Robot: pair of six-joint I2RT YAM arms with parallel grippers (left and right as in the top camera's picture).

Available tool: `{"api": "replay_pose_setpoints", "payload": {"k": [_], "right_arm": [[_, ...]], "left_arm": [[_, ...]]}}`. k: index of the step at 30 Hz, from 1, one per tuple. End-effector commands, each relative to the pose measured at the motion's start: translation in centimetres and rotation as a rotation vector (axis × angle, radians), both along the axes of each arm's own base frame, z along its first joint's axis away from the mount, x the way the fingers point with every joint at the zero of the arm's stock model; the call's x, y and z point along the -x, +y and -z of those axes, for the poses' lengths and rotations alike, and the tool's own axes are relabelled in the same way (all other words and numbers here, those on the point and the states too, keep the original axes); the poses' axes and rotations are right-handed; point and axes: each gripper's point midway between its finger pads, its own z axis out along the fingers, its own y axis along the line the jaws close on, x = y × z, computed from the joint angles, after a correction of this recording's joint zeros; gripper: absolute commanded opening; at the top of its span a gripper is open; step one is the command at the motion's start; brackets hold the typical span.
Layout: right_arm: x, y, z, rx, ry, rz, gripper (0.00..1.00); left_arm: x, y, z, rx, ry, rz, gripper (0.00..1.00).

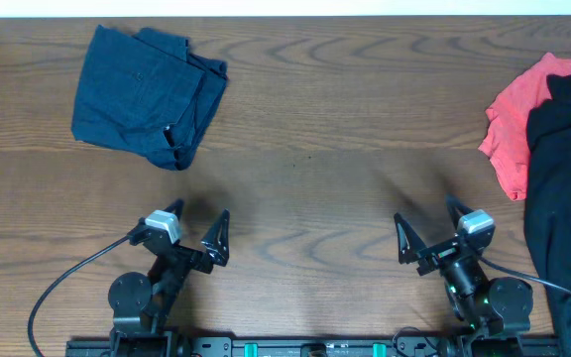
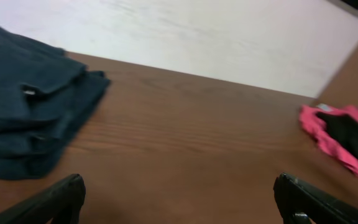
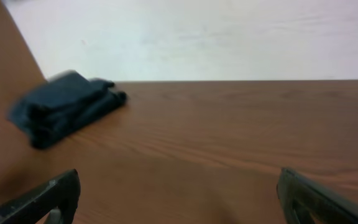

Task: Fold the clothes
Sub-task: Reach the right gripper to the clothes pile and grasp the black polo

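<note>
My left gripper and right gripper stand wide open, empty. The navy garment lies folded far left; the black T-shirt overlaps the coral-red T-shirt at right

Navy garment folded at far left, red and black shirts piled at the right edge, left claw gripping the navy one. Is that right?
No. The overhead view shows the left claw open and empty, well short of the navy garment. The rest holds: it lies folded at far left, with the red shirt and black shirt piled at the right edge.
</note>
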Motion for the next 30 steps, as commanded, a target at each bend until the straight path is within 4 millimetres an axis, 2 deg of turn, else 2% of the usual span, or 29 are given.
{"api": "replay_pose_setpoints", "payload": {"k": [1, 4, 7, 10, 15, 22, 25, 30], "right_arm": [[0.8, 1.3, -1.1, -0.108, 0.022, -0.087, 0.99], [1.3, 1.3, -3.7, -0.084, -0.036, -0.093, 0.99], [1.8, 0.8, -6.9, -0.033, -0.080, -0.063, 0.99], [1.5, -0.2, -8.1, 0.017, -0.013, 0.006, 0.99], [0.2, -1.4, -7.8, 0.071, 0.222, 0.074, 0.99], [-3.8, -2.0, -5.0, 0.117, 0.700, 0.110, 0.99], [-5.6, -1.9, -4.4, 0.164, 0.826, 0.084, 0.99], [-10.0, -1.3, -5.4, 0.179, 0.882, 0.012, 0.99]], "left_arm": [[0.9, -1.5, 0.0, 0.034, 0.029, 0.094, 0.98], [1.1, -1.3, -2.1, 0.030, 0.011, 0.082, 0.98], [1.0, -0.1, -4.0, -0.003, 0.037, 0.007, 0.98], [0.6, 1.4, -5.4, -0.062, 0.106, -0.081, 0.98], [-0.5, 3.2, -6.9, -0.128, 0.307, -0.168, 0.98], [-3.1, 3.8, -8.6, -0.190, 0.663, -0.176, 0.98], [-4.5, 3.8, -9.3, -0.212, 0.724, -0.161, 0.98], [-6.5, 2.5, -10.7, -0.183, 0.726, -0.091, 0.98]]}}
